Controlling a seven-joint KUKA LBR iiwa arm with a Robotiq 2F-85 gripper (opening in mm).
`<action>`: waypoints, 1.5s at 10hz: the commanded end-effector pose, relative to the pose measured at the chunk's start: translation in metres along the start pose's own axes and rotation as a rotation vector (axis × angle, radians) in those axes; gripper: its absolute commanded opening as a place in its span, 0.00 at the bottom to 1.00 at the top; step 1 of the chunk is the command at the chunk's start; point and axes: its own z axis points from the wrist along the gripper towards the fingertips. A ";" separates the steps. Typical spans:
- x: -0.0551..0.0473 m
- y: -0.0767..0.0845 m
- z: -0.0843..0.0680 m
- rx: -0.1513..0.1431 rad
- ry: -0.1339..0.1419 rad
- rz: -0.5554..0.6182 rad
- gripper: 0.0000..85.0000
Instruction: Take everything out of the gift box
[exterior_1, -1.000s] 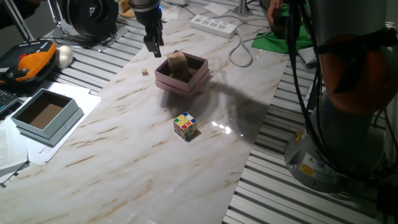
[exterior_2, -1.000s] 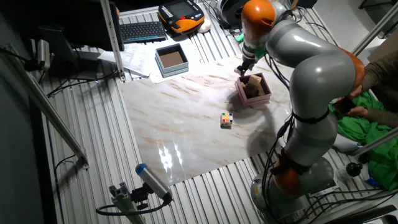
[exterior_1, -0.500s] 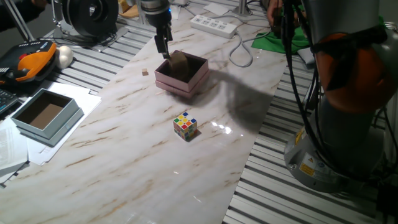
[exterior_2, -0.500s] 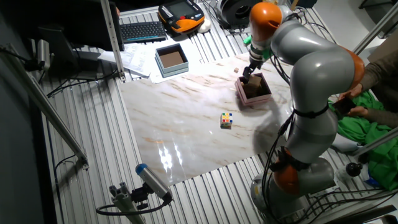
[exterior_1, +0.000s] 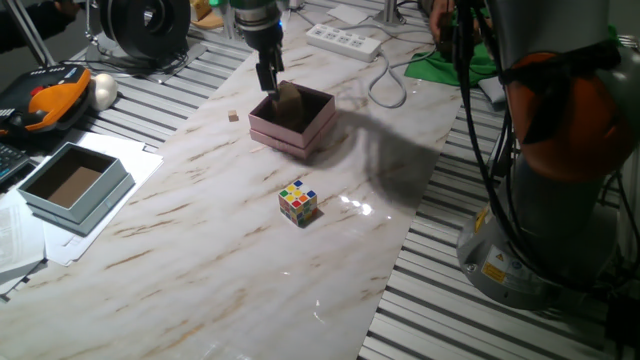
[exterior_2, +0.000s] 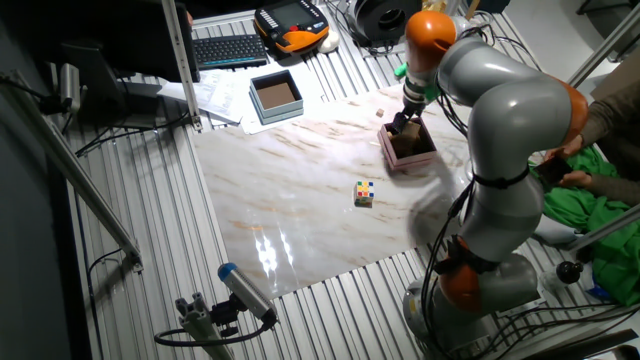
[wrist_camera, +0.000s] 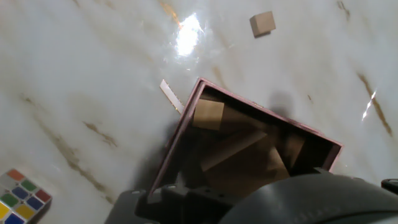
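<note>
The pale-pink gift box (exterior_1: 300, 128) stands at the far middle of the marble table; it also shows in the other fixed view (exterior_2: 410, 152) and in the hand view (wrist_camera: 184, 124). Light-brown wooden cubes lie inside it: one (wrist_camera: 208, 114) in a corner and a larger one (wrist_camera: 235, 150) tilted beside it, seen as one brown block (exterior_1: 291, 100) in the fixed view. A tiny wooden cube (exterior_1: 233, 116) (wrist_camera: 262, 23) lies on the table outside the box. My gripper (exterior_1: 267, 82) (exterior_2: 401, 122) hangs at the box's far-left corner, fingers pointing down at the rim. Its fingertips do not show clearly.
A multicoloured puzzle cube (exterior_1: 298, 202) (exterior_2: 364, 193) (wrist_camera: 15, 199) sits on the table nearer the front. A grey-blue box (exterior_1: 72, 183) (exterior_2: 276, 96) with a brown inside stands on papers off the table's left. A power strip (exterior_1: 345, 40) and cables lie behind.
My gripper has moved from the table left of the gift box over to the box's far-left corner and has come down to its rim. The cubes have not moved.
</note>
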 end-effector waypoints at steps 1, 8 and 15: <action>0.002 -0.002 0.006 -0.004 -0.007 -0.003 1.00; 0.000 -0.001 0.029 -0.033 -0.035 -0.013 0.80; -0.025 0.032 -0.038 -0.078 0.048 0.001 0.00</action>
